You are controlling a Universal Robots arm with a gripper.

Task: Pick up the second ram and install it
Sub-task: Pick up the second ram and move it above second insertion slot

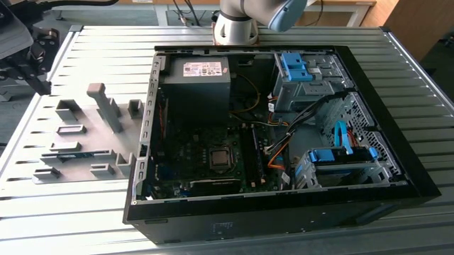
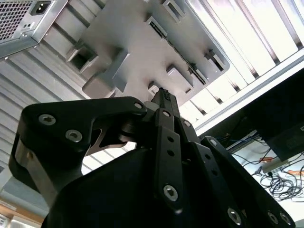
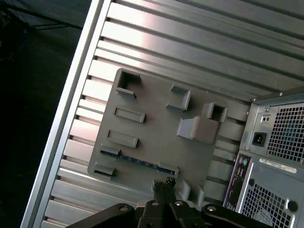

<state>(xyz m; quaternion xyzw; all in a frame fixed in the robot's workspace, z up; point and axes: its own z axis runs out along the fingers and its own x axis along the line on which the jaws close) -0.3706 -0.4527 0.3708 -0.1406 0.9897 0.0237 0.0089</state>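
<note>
The second ram (image 3: 138, 161) is a thin dark green stick. It stands on its long edge in a long slot near one edge of the pale grey holder plate (image 3: 156, 128). In the exterior view the second ram (image 1: 74, 155) sits on the plate at the exterior view's left, beside the open computer case (image 1: 397, 175). My gripper (image 3: 164, 183) hangs in the air above the plate's edge, well clear of the stick, its fingers pressed together with nothing between them. The second wrist view has the gripper (image 2: 164, 96) pointing down at the plate (image 2: 137, 42). In the exterior view the gripper (image 1: 41, 84) is at the upper left.
The case lies open on a ribbed metal table (image 1: 106, 42), showing the motherboard (image 1: 212, 159), a power supply (image 1: 195, 79) and blue drive cages (image 1: 341, 156). Upright grey blocks (image 1: 106, 103) rise from the holder plate. The table's edge (image 3: 71, 104) runs close to the plate.
</note>
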